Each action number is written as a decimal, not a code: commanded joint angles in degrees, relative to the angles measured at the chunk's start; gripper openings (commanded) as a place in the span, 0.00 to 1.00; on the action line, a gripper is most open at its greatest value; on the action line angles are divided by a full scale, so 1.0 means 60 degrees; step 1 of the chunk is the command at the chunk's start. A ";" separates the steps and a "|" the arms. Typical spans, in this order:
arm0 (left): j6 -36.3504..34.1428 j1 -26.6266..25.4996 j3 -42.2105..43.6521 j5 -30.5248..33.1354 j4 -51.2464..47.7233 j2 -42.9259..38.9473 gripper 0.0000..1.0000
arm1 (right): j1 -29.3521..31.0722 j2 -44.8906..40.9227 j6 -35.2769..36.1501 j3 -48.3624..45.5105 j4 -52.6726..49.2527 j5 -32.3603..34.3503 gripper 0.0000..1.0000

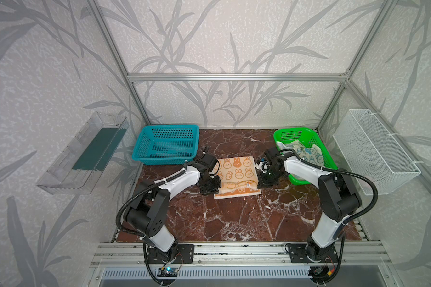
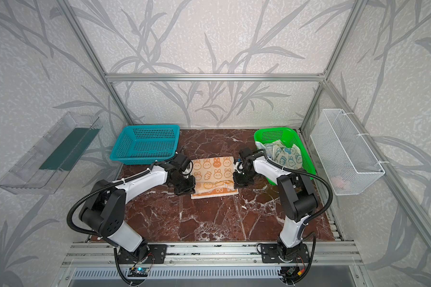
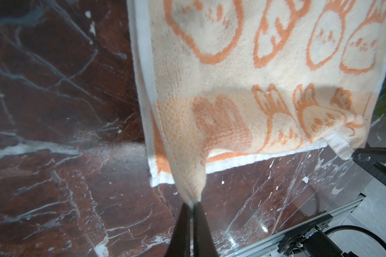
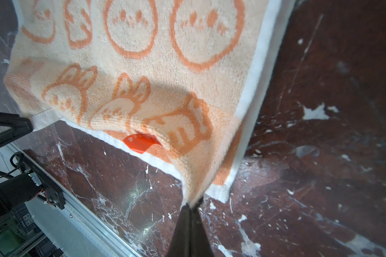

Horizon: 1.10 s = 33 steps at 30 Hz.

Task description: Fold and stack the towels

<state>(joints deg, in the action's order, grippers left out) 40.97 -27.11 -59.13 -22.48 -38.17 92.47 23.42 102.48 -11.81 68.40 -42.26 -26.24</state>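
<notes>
My left gripper [image 3: 192,203] pinches one corner of the orange towel [image 1: 237,171]. I see the right gripper [image 4: 191,205] pinching another.

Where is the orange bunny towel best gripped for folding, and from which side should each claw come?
The two near corners of the upper layer of the orange towel, each claw coming from its own outer side. The towel lies flat, so corners are probably easiest to pinch. The left claw and right claw are shut on them.
</notes>
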 commanded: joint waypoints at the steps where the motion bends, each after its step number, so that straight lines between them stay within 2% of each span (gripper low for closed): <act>1: -0.0075 0.0076 -0.0105 -0.0119 -0.0354 -0.0400 0.00 | -0.0020 -0.0409 0.0220 0.0085 -0.0344 -0.0309 0.00; 19: 0.0027 0.0468 0.0661 -0.1097 -0.0300 -0.1129 0.00 | -0.0417 -0.0732 0.0211 -0.0761 0.0082 -0.0901 0.00; 23: 0.0100 0.0459 0.1058 -0.1441 0.0018 -0.0975 0.00 | -0.0423 -0.0606 0.0197 -0.1006 0.0117 -0.0757 0.00; 28: 0.0100 0.0477 0.1686 -0.1378 0.0366 -0.0951 0.00 | -0.0427 -0.0256 0.0064 -0.1150 0.0214 -0.0345 0.00; 33: 0.0013 0.0581 0.1702 -0.1503 0.0777 -0.0346 0.00 | -0.0421 0.0261 -0.0061 -0.0997 0.0404 -0.0389 0.00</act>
<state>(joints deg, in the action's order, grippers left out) 41.15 -24.14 -49.10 -30.46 -35.70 88.64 21.04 102.13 -11.38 61.98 -40.27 -28.97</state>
